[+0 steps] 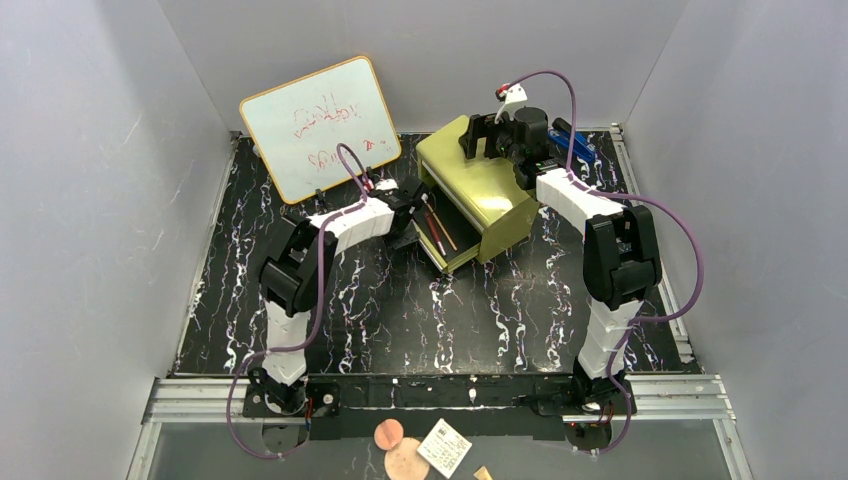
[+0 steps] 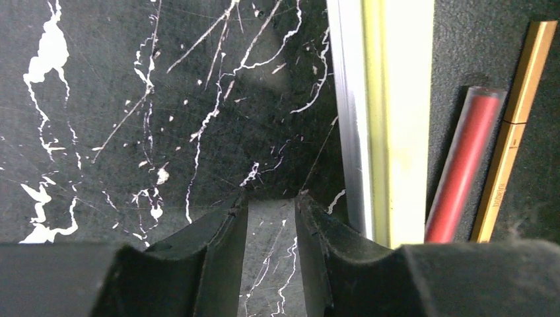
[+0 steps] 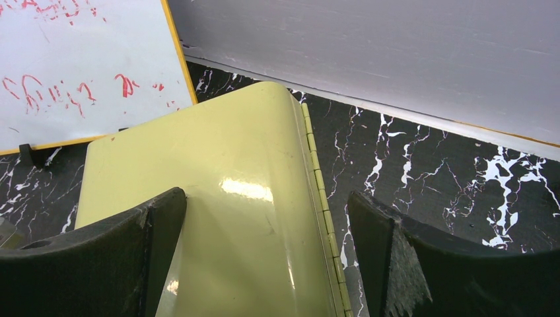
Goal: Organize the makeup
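A glossy dark-red pencil (image 2: 465,165) and a slim tan pencil (image 2: 518,112) lie together in the open drawer (image 2: 396,99). The left gripper (image 2: 271,198) beside it is narrow and empty; the right gripper (image 3: 265,198) gapes wide over the chest (image 3: 218,165).

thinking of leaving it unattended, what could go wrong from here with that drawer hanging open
1. The left fingers hang close beside the wall of the open drawer; a sideways move may clip it and rattle the dark-red pencil and tan pencil inside.
2. The right fingers are spread over the yellow chest; pressing down might shift the chest.
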